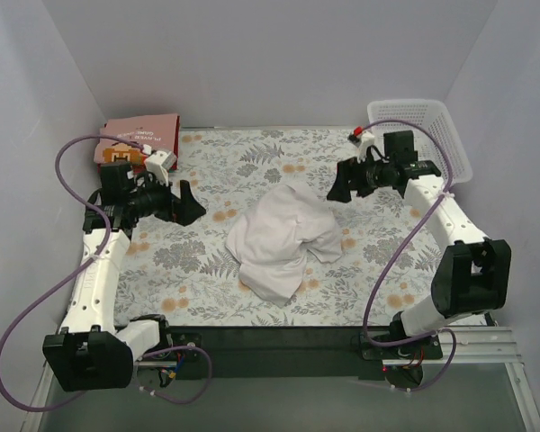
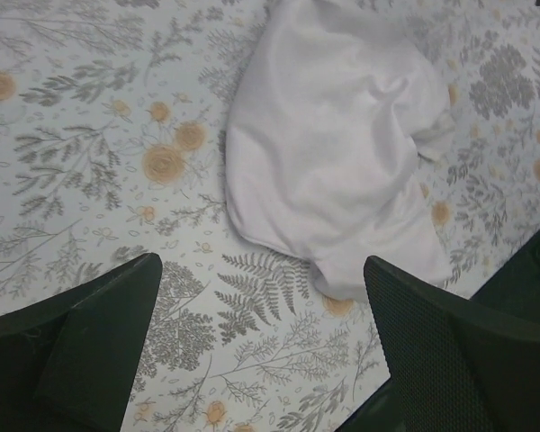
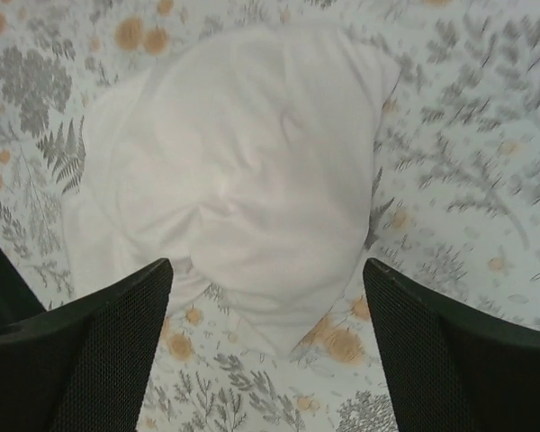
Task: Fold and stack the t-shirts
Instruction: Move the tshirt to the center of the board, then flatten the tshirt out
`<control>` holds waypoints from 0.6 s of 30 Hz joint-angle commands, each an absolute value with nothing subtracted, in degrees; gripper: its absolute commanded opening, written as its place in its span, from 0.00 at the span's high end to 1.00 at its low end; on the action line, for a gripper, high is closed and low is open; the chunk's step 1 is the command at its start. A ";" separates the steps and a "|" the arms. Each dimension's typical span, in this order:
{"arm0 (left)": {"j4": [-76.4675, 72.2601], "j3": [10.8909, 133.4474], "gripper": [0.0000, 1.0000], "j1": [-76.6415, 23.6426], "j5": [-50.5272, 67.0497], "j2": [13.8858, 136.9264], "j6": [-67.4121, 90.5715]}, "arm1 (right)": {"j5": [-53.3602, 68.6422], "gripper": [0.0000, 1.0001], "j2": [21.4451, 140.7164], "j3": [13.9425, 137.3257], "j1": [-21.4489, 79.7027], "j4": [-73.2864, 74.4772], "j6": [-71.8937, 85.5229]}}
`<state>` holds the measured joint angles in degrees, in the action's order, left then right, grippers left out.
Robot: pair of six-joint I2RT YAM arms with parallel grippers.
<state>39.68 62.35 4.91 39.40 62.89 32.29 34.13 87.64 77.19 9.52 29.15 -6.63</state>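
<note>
Hovering either side of the crumpled white t-shirt (image 1: pixel 283 238), I held my left gripper (image 1: pixel 189 203) and right gripper (image 1: pixel 339 186) above the floral tablecloth (image 1: pixel 207 270), both pairs of jaws spread wide and empty. The shirt lay bunched mid-table, touching neither. A folded pink t-shirt (image 1: pixel 135 146) sat in the far left corner.

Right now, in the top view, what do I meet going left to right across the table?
Folded pink t-shirt, left gripper, crumpled white t-shirt, right gripper, white basket.
</note>
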 commanded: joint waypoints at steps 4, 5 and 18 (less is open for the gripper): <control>42.10 55.47 0.14 -9.29 39.04 65.29 19.26 | 34.81 0.13 82.88 62.08 10.90 31.99 -11.68; 41.84 54.41 0.15 -11.93 38.07 65.74 18.38 | 34.37 0.14 83.32 61.01 10.90 31.99 -12.04; 34.55 49.75 0.21 -45.95 21.45 74.79 12.83 | 28.48 0.23 89.73 50.63 12.22 24.61 -11.78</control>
<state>38.30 49.87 -42.11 25.63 73.19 14.66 29.95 88.23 52.05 11.40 28.25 -12.12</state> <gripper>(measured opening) 0.793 0.781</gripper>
